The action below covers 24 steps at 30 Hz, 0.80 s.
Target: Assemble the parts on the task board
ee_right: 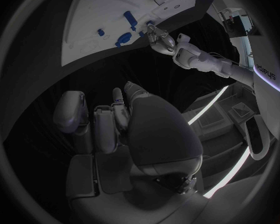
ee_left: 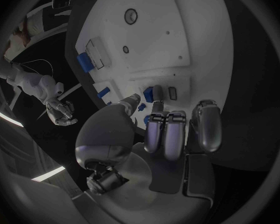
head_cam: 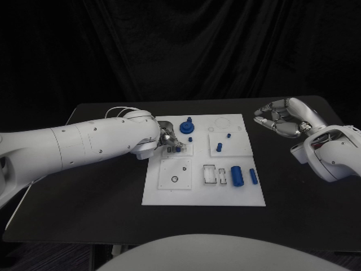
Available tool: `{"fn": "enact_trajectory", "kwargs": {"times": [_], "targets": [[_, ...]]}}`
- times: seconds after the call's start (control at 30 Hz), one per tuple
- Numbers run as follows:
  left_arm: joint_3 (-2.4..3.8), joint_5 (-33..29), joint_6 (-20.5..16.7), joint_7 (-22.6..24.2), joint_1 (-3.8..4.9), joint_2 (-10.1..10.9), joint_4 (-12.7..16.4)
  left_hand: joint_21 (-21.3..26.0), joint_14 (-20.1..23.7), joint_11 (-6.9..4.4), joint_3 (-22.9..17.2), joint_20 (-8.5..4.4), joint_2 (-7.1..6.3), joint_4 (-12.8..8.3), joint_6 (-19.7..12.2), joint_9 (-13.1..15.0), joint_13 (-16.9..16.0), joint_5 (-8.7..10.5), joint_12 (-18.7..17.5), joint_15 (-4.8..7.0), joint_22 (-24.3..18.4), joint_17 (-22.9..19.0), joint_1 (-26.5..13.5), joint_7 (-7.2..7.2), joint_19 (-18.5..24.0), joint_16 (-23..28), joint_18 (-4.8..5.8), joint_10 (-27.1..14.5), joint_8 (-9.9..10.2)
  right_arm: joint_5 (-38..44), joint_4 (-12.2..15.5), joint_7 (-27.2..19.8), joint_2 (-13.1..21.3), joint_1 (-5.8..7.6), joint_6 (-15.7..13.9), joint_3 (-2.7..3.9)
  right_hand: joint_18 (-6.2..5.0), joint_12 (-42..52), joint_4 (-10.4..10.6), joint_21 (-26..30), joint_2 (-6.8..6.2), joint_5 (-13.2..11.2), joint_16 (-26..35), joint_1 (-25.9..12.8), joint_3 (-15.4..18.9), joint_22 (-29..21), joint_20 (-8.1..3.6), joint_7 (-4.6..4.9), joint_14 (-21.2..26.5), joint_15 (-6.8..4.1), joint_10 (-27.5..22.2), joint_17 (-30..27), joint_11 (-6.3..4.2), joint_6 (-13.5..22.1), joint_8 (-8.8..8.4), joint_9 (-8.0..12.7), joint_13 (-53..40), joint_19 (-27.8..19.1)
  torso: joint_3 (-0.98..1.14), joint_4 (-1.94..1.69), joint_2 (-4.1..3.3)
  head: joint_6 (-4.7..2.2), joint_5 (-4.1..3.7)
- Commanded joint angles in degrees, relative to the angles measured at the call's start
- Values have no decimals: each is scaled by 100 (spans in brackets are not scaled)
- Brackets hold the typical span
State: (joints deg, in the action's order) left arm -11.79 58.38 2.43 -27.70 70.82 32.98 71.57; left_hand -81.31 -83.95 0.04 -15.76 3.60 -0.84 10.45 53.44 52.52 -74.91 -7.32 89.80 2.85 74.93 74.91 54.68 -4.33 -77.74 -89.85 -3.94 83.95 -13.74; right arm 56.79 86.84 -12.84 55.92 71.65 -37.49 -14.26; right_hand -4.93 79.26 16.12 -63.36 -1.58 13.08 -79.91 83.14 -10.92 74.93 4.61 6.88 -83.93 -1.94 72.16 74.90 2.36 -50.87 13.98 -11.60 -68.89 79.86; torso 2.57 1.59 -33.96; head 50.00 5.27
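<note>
The white task board (head_cam: 229,192) lies in the middle of the black table. My left hand (head_cam: 169,141) reaches over the board's near-left upper area and is opening above a small blue part (ee_left: 156,93) on the board (ee_left: 177,30). The same part (head_cam: 178,149) sits just under the fingers in the head view. My right hand (head_cam: 281,117) hovers off the board's far right corner, fingers loosely curled and apart, holding nothing. My right hand (ee_right: 115,119) is also empty in its wrist view.
On the board are a blue gear-like piece (head_cam: 187,125), a blue peg (head_cam: 219,147), a thick blue cylinder (head_cam: 237,176) and a thin blue pin (head_cam: 253,175). White rectangular sockets (head_cam: 214,174) lie beside the cylinder. Bare black table (head_cam: 83,197) surrounds the board.
</note>
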Motion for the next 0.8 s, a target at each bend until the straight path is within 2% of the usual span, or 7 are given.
{"fn": "enact_trajectory", "kwargs": {"times": [0.03,0.23,0.37,0.47,0.53,0.67,0.8], "targets": [[-30,-9,165,-74,-34,5,-6,24,-605,35,62,35,-9,15,25,-22,-1509,28,20,-34,12,1509,-61,-11,-16,-15,-8,605,52,46,9,116,11,-15,60,4,-64,-20,-34,36,-41,39,38,37,1,673,-10,23,-171,32,0,265,4,16,-23,9,9,16,0,-2,-2,0,9],[-30,-9,128,-75,-36,16,-8,10,-605,33,142,36,15,59,46,-2,-1509,59,20,-33,42,1509,-70,-7,-40,-15,-2,605,63,47,11,127,11,-15,89,4,-64,-17,-29,39,-49,37,37,27,8,673,-9,24,-172,33,6,266,5,11,-20,10,4,17,-2,1,-5,0,17],[-30,-9,35,-78,-37,42,8,-15,-605,23,496,31,49,298,112,103,-1509,328,20,-24,108,1509,-223,12,-92,-15,10,605,74,47,14,131,15,-15,100,4,-64,-12,-21,40,-51,36,37,16,13,673,-9,25,-173,33,14,267,7,6,-18,11,-4,18,-1,-1,-3,0,15],[-30,-9,-132,-51,-37,86,49,-38,-605,4,706,21,80,470,176,198,-1509,379,20,-11,158,1509,-324,30,-134,-15,21,605,26,47,17,129,22,-15,103,4,-64,-12,-21,40,-51,36,37,16,13,673,-9,25,-173,33,14,267,7,6,-18,11,-4,18,1,-2,-3,0,21],[-30,-9,-281,0,-36,133,93,-61,-605,-24,849,2,137,566,239,348,-1509,380,20,11,204,1509,-309,62,-173,-15,30,605,-77,47,18,128,29,-15,103,4,-63,-13,-15,38,-54,36,37,6,18,675,-9,25,-173,34,14,266,7,3,-17,12,-1,19,0,-1,-3,0,21],[-29,105,-682,197,-18,307,266,-129,-605,-94,1030,-58,195,540,306,727,-1509,259,20,74,332,1509,-31,145,-279,-15,59,605,-352,47,21,130,44,-15,101,4,-64,-11,-8,43,-57,38,40,-5,23,674,-8,26,-172,34,16,262,7,2,-16,13,-2,18,-2,0,-1,0,21],[-28,204,-993,355,83,479,437,-168,-605,-137,1173,-97,215,551,303,995,-1509,212,20,114,410,1509,117,189,-343,-15,78,605,-529,47,22,136,54,-14,93,4,-63,-13,-4,42,-58,39,38,-11,25,674,-8,26,-173,35,14,265,8,1,-16,14,1,19,-3,3,-1,0,28]]}}
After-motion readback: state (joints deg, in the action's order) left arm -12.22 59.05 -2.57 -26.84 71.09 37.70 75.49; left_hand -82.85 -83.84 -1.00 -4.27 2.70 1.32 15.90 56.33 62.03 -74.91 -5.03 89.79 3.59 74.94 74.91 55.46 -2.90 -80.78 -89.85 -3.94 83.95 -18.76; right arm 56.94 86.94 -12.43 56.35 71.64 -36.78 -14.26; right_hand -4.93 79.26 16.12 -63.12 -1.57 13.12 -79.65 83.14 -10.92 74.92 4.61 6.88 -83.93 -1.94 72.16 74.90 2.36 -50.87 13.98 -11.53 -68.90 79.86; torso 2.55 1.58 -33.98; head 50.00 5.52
